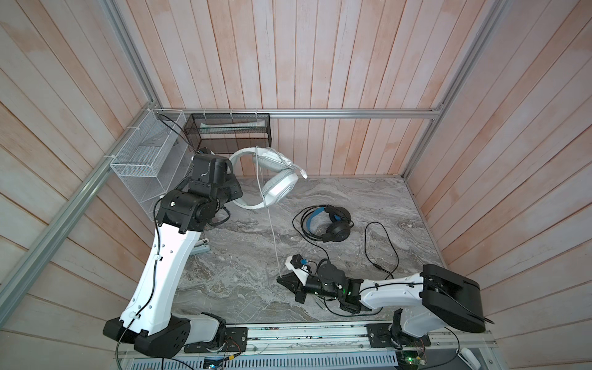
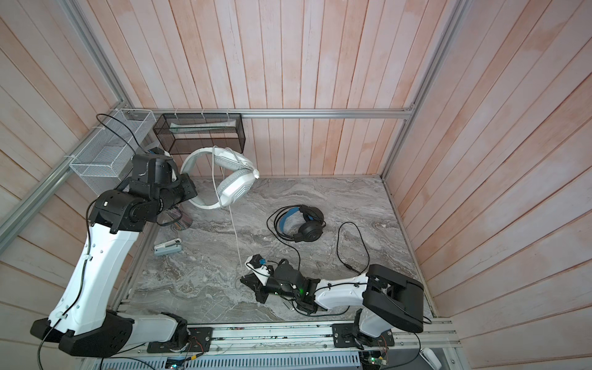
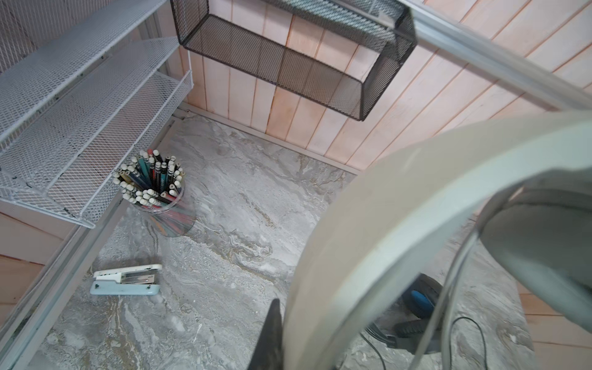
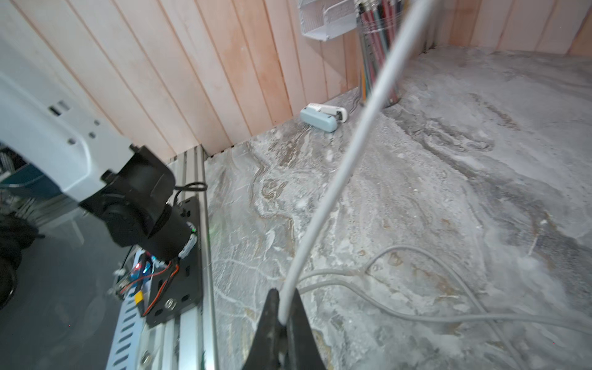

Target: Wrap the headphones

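Observation:
The white headphones (image 1: pixel 277 182) hang in the air near the back wall, and my left gripper (image 1: pixel 235 192) is shut on their headband (image 3: pixel 384 224). In the left wrist view one black finger (image 3: pixel 270 336) presses against the band; the other finger is hidden behind it. Their white cable (image 1: pixel 271 230) runs taut down to my right gripper (image 1: pixel 282 279), which is shut on it low over the table. The right wrist view shows the cable (image 4: pixel 336 179) pinched between the fingertips, with slack loops on the table. The black headphones (image 1: pixel 333 221) lie on the table, black cable (image 1: pixel 381 243) spread around them.
A clear cup of pencils (image 3: pixel 153 192) and a pale blue stapler (image 3: pixel 125 282) sit by the left wall. A white mesh rack (image 1: pixel 144 160) and a black mesh basket (image 1: pixel 230 128) hang in the back left corner. Wooden walls enclose the marble table (image 1: pixel 368 198).

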